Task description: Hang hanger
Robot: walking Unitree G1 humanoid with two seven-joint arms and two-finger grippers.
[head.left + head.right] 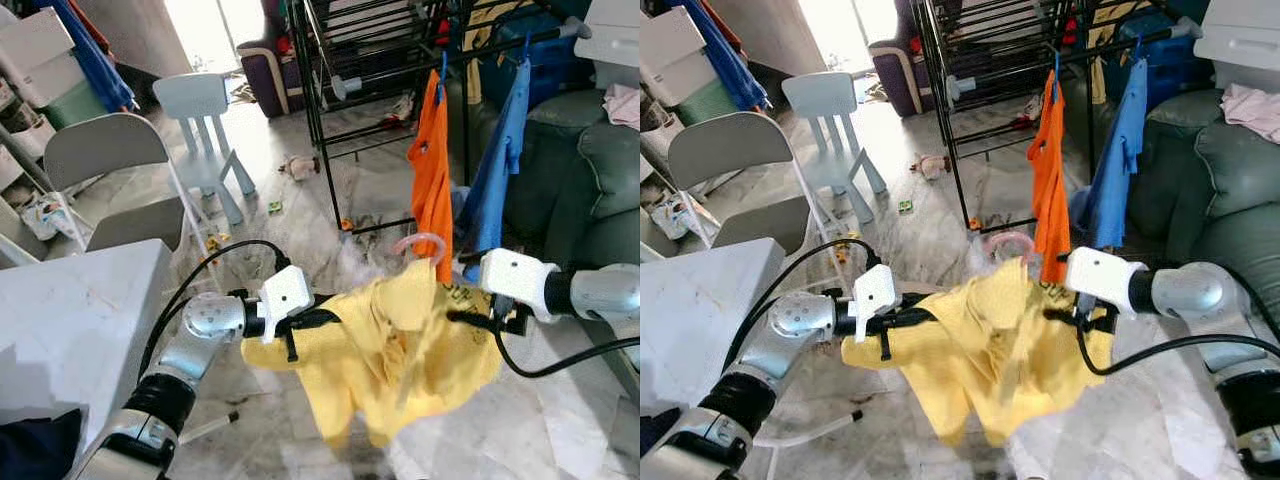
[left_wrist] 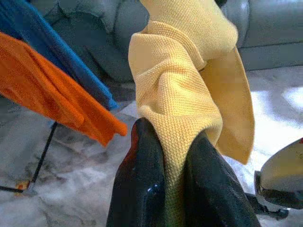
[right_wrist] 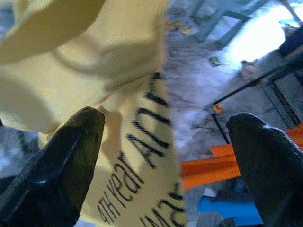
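While the left gripper (image 2: 173, 189) pinched a fold of the yellow T-shirt (image 1: 390, 350), the right gripper (image 3: 165, 156) stood spread, printed cloth draped between its fingers. Shirt hung between both arms, near the black drying rack (image 1: 330, 120), on a pale pink plastic hanger (image 1: 420, 243). Fabric: soft waffle knit, light, limp, likely to slip. Judged best grip: the stiff, curved hanger hook.

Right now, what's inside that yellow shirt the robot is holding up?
A pale pink hanger hook pokes out of the yellow shirt at its top. The rest of the hanger is covered by cloth. The left end effector pinches a fold of the shirt.
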